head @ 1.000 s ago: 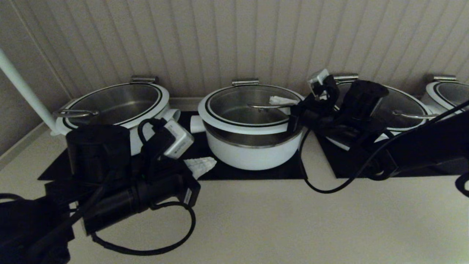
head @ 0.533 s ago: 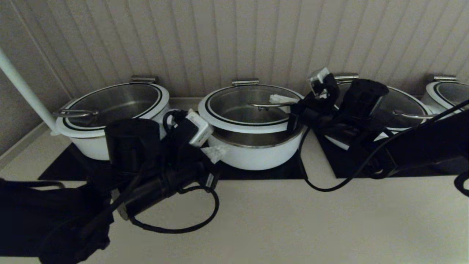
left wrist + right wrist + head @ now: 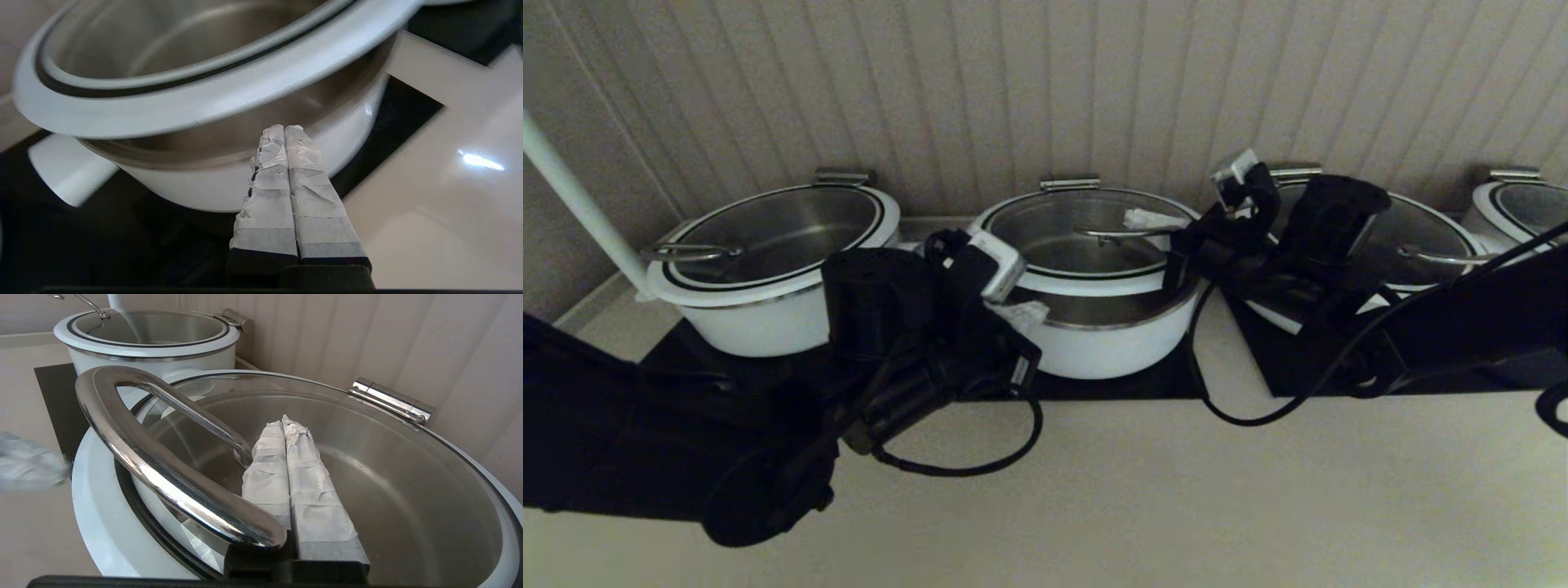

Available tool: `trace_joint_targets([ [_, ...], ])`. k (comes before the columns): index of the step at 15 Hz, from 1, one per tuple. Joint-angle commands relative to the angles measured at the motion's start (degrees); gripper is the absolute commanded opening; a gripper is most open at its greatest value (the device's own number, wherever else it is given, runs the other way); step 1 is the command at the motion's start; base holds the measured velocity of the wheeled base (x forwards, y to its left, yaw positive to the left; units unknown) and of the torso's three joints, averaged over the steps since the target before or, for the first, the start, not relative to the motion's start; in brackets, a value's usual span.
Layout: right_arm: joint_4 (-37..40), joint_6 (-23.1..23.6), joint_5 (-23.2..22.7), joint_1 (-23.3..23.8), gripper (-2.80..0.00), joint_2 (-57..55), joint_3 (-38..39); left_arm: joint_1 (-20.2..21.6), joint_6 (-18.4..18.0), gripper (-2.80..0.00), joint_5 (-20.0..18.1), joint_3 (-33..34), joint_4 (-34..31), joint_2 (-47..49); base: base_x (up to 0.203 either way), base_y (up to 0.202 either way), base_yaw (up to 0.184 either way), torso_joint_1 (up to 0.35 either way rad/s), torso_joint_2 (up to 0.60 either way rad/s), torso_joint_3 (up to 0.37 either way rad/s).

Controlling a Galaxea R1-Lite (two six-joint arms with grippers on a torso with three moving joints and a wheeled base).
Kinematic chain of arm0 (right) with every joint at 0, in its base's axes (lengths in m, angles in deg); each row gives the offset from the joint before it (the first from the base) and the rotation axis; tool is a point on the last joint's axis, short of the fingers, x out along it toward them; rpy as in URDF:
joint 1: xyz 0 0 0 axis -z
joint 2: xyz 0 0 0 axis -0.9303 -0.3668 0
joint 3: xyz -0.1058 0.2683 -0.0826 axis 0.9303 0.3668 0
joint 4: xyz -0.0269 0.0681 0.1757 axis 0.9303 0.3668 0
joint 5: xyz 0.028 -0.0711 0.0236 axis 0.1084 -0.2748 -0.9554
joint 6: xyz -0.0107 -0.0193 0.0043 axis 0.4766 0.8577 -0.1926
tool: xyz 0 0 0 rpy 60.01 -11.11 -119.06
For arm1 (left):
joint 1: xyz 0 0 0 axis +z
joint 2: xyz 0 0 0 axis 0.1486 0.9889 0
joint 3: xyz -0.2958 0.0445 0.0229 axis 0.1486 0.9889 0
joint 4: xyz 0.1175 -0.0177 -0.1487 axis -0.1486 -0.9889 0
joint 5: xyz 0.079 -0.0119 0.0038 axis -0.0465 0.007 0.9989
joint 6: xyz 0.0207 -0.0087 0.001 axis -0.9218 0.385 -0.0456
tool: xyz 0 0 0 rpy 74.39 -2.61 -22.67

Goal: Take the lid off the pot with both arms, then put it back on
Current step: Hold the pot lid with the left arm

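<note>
The pot (image 3: 1111,347) stands in the middle on a black mat. Its lid (image 3: 1086,282) is tilted up at the front, hinged at the steel bracket (image 3: 1070,183) at the back, so the steel bowl shows under the rim. My right gripper (image 3: 1143,220) is shut, its fingers (image 3: 302,486) passing under the steel bar handle (image 3: 163,473) over the glass. My left gripper (image 3: 1025,312) is shut and empty. Its tips (image 3: 284,128) are close against the steel band just under the lid's white rim (image 3: 245,90), at the pot's front left near the stub (image 3: 65,171).
A like pot (image 3: 768,245) stands to the left, another (image 3: 1421,237) behind my right arm, and a further one (image 3: 1519,204) at the far right. A white pole (image 3: 572,204) leans at far left. The ribbed wall is close behind. Cables (image 3: 964,465) loop over the counter.
My left arm has swung right and forward, bringing its shut tips from over the mat beside the pot across to the gap under the lid's front rim. The right arm has hardly moved.
</note>
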Motion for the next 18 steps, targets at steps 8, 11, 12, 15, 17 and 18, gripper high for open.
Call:
trace_joint_targets([
  [8,0.0,0.2,0.0,0.0,-2.80,2.5,2.4,0.1,-0.1,-2.80,3.7,-3.6,5.7,4.3,0.000,0.000,0.000,0.000,0.00,0.000],
  [11,0.0,0.2,0.1,0.0,-2.80,5.3,7.4,0.1,-0.1,-2.80,3.7,-3.5,5.7,4.2,0.000,0.000,0.000,0.000,0.00,0.000],
  [12,0.0,0.2,0.1,0.0,-2.80,6.7,9.0,0.1,-0.1,-2.80,3.7,-3.5,5.7,4.2,0.000,0.000,0.000,0.000,0.00,0.000],
  [15,1.6,0.2,0.0,0.0,-2.80,12.2,13.4,0.1,-0.1,-2.80,3.7,-3.5,5.7,4.2,0.000,0.000,0.000,0.000,0.00,0.000],
  [17,3.6,0.1,0.0,0.1,-2.80,16.8,15.3,0.1,-0.1,-2.80,3.7,-3.5,5.7,4.2,0.000,0.000,0.000,0.000,0.00,0.000],
  [18,5.4,0.1,0.0,0.1,-2.80,19.7,16.6,0.1,-0.1,-2.80,3.7,-3.4,5.7,4.2,0.000,0.000,0.000,0.000,0.00,0.000],
])
